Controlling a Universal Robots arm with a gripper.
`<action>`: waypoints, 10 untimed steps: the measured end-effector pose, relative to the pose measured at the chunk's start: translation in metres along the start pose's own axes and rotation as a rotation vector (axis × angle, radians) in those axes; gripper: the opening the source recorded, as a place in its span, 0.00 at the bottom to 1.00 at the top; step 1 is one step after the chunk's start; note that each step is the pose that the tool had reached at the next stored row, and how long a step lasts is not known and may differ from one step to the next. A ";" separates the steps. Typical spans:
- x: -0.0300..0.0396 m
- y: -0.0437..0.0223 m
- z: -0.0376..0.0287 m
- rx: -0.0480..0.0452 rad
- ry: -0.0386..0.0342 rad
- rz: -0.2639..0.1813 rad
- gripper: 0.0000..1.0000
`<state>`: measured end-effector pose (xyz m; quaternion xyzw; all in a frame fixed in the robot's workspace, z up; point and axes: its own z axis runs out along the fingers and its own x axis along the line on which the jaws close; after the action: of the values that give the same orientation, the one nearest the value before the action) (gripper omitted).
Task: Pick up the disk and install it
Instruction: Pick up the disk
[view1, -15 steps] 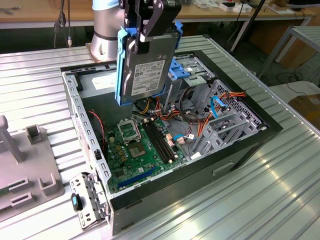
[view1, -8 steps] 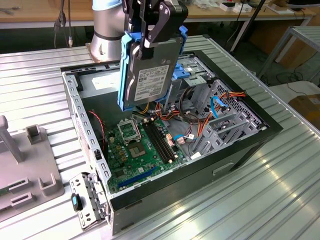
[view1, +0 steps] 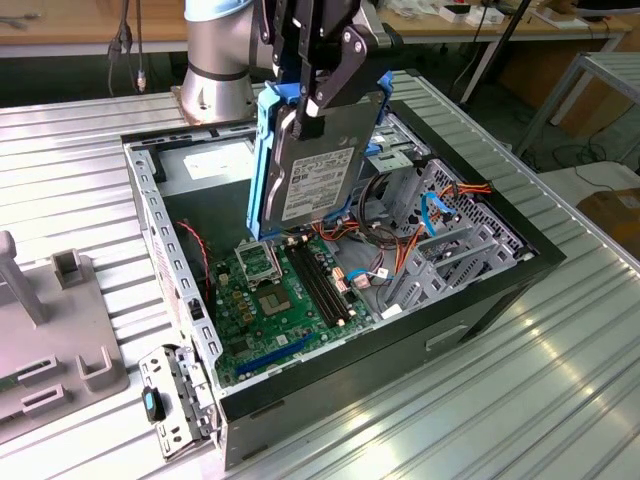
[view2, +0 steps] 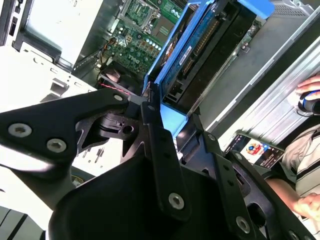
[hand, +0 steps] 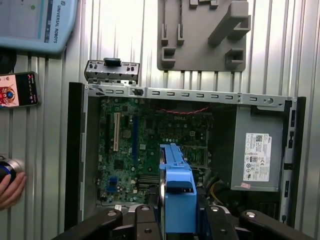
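My gripper (view1: 308, 112) is shut on the disk (view1: 318, 170), a grey metal drive with a white label in a bright blue carrier. The disk hangs upright on edge above the open computer case (view1: 480, 300), over the back of the green motherboard (view1: 270, 300) and to the exterior view's left of the grey drive cage (view1: 445, 235). In both wrist views the blue carrier (view2: 182, 57) (hand: 177, 182) juts out between the black fingers (view2: 155, 130) (hand: 145, 220), with the motherboard (hand: 125, 145) below it.
A grey fixture plate (view1: 50, 340) lies at the exterior view's left, with a loose metal bracket (view1: 175, 400) by the case corner. The power supply (hand: 257, 150) fills one end of the case. A person's hand (hand: 10, 187) and a phone (hand: 17, 90) are beside the case.
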<state>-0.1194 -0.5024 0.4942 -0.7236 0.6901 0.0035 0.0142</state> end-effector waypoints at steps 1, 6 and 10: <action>0.0000 0.0000 0.0000 0.0001 -0.0001 0.000 0.37; 0.0001 0.0000 0.0001 0.0001 -0.0001 0.000 0.37; 0.0001 0.0000 0.0001 0.0001 -0.0001 0.000 0.37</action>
<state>-0.1195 -0.5025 0.4941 -0.7236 0.6901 0.0035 0.0143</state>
